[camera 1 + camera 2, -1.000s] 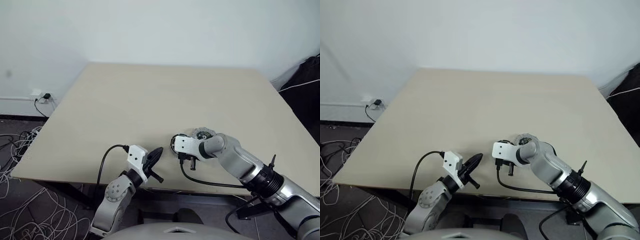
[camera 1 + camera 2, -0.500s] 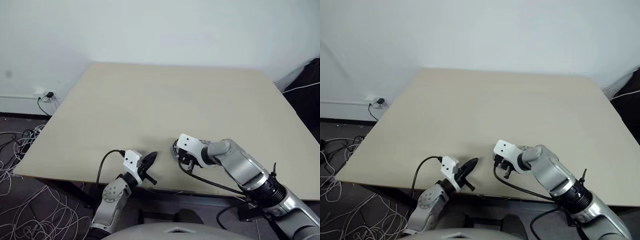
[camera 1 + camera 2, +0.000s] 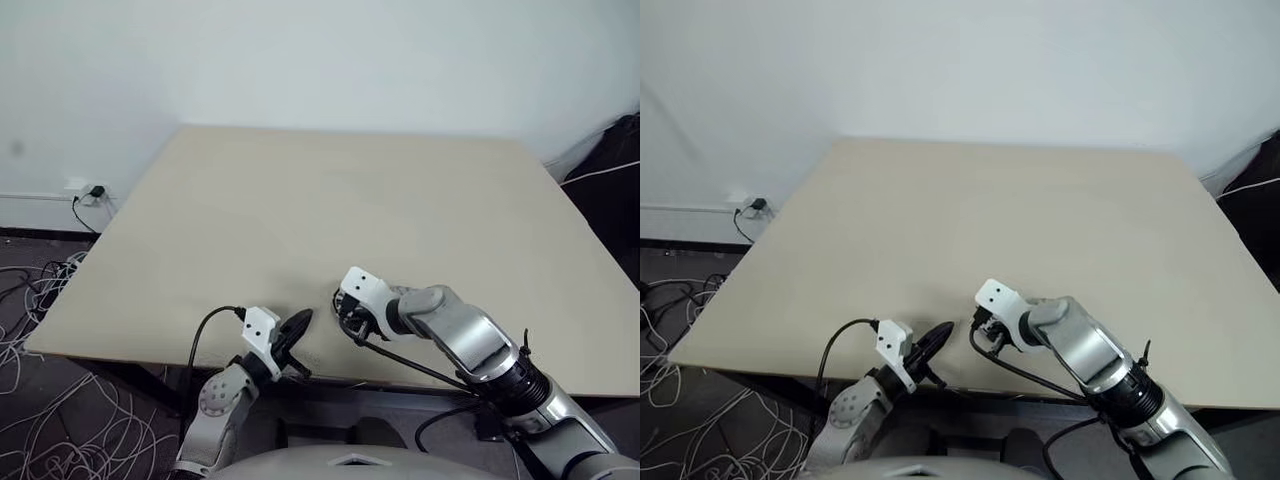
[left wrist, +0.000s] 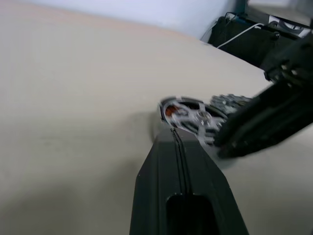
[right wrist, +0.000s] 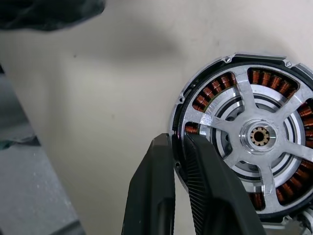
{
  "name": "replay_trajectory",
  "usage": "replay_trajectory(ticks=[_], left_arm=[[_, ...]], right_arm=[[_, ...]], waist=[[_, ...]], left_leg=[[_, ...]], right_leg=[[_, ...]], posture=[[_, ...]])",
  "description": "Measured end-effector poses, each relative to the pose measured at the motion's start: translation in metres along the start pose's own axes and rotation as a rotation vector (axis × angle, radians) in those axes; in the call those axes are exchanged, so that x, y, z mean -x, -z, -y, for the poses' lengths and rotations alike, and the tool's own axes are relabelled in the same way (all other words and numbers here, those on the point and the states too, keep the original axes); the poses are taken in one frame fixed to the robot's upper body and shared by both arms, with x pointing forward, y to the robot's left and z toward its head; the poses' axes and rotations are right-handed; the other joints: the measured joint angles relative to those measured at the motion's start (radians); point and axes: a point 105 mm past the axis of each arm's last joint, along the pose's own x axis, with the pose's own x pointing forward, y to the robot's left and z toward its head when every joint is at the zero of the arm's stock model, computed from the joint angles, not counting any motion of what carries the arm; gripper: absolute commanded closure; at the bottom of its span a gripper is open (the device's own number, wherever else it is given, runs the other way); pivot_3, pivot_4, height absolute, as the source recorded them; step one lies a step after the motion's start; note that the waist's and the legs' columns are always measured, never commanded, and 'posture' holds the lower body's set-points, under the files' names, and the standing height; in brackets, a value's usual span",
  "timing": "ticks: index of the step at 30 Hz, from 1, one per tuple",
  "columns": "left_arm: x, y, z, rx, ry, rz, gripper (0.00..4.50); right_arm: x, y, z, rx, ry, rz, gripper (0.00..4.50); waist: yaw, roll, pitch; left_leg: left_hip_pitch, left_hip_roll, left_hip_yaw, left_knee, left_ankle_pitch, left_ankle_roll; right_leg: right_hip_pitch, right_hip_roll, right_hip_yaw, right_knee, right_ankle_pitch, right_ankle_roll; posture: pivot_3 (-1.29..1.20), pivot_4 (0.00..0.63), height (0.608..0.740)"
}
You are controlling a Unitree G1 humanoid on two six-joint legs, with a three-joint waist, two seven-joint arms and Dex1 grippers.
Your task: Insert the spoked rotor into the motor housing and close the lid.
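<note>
Spoked rotor (image 5: 254,134) sat seated over motor housing (image 5: 215,88) windings, near counter (image 3: 330,200) front edge, lower centre of frame; right end effector (image 5: 178,147) nearer, fingers pinching rim edge; left end effector (image 3: 292,330) pressed together, beside, lower left.

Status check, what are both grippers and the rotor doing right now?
Left gripper shut, empty, low over the table edge. Right gripper pinching the rim of the spoked rotor, seated over copper windings. Lid not seen on it. Nothing in the way.

In the head views our right gripper (image 3: 352,322) hides the spoked rotor (image 5: 254,137); the right wrist view's edge cuts off the rotor's rim.
</note>
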Motion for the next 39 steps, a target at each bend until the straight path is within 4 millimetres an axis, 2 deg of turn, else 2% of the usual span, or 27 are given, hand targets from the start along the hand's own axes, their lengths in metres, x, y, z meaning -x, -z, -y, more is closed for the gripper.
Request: replay_trajectory(ticks=[4, 9, 13, 15, 17, 23, 27, 32, 37, 39], left_arm=[[0.002, -0.001, 0.001, -0.007, 0.008, 0.013, 4.50], [0.002, 0.000, 0.002, -0.006, 0.010, 0.010, 4.50], [0.000, -0.002, 0.002, -0.008, 0.016, 0.011, 4.50], [0.000, -0.003, 0.002, -0.010, 0.017, 0.013, 4.50], [0.001, -0.003, 0.001, -0.011, 0.018, 0.008, 4.50], [0.003, -0.001, -0.001, -0.023, 0.018, -0.006, 4.50], [0.004, -0.001, -0.002, -0.027, 0.020, -0.010, 4.50], [0.005, 0.000, 0.000, -0.033, 0.045, -0.019, 4.50], [0.006, 0.001, 0.001, -0.032, 0.063, -0.031, 4.50], [0.005, 0.002, 0.001, -0.029, 0.070, -0.041, 4.50]], right_arm=[[0.000, -0.014, 0.002, 0.017, 0.026, 0.053, 2.16], [0.003, -0.027, 0.002, -0.003, 0.041, 0.117, 2.16], [0.016, -0.054, 0.004, 0.009, 0.107, 0.262, 3.11], [0.020, -0.060, 0.007, 0.013, 0.151, 0.296, 3.75], [0.024, -0.059, 0.018, 0.044, 0.269, 0.317, 4.43], [0.037, -0.043, 0.046, 0.099, 0.599, 0.304, 4.47], [0.039, -0.009, 0.052, 0.047, 0.790, 0.219, 4.47], [0.039, 0.014, 0.049, -0.116, 0.908, 0.206, 4.47], [0.062, 0.040, 0.064, -0.294, 1.091, 0.206, 4.47], [0.069, 0.056, 0.066, -0.368, 1.147, 0.187, 4.47]], waist=[[-0.005, 0.000, -0.001], [-0.006, 0.000, -0.001], [-0.009, 0.001, -0.001], [-0.009, 0.000, -0.002], [-0.008, 0.000, -0.002], [-0.010, 0.001, -0.003], [-0.008, 0.000, -0.005], [-0.012, 0.001, -0.005], [-0.011, 0.001, -0.006], [-0.011, 0.001, -0.006]], left_leg=[[0.000, 0.000, 0.000, 0.000, 0.000, 0.000], [0.000, 0.000, 0.000, 0.000, 0.000, 0.000], [0.000, 0.000, 0.000, 0.000, 0.000, 0.000], [0.000, 0.000, 0.000, 0.000, 0.000, 0.000], [0.000, -0.001, 0.000, 0.000, 0.000, 0.000], [0.000, -0.001, 0.000, 0.000, 0.001, 0.000], [0.001, -0.001, 0.001, 0.000, 0.001, 0.000], [0.002, 0.000, 0.002, 0.001, 0.002, 0.002], [0.003, 0.000, 0.003, 0.001, 0.004, 0.003], [0.003, 0.000, 0.003, 0.001, 0.004, 0.003]], right_leg=[[0.000, 0.000, 0.000, 0.000, 0.000, 0.000], [0.000, 0.000, 0.000, 0.000, 0.000, 0.000], [0.000, 0.001, 0.000, 0.000, 0.000, 0.000], [0.001, 0.001, 0.000, 0.000, 0.000, 0.000], [0.001, 0.001, 0.000, 0.000, 0.000, 0.000], [0.001, 0.001, -0.001, 0.000, 0.000, 0.000], [0.001, 0.002, -0.002, 0.000, 0.000, 0.000], [0.002, 0.006, -0.001, 0.001, 0.001, 0.002], [0.004, 0.009, -0.002, 0.000, 0.003, 0.006], [0.004, 0.009, -0.001, 0.000, 0.003, 0.007]], posture=[[0.00, 0.000, 0.740], [0.00, 0.000, 0.740], [0.00, 0.000, 0.740], [0.00, 0.000, 0.740], [0.00, 0.000, 0.740], [0.00, 0.000, 0.740], [0.00, 0.000, 0.740], [0.00, 0.000, 0.740], [0.00, 0.000, 0.740], [0.00, 0.000, 0.740]])
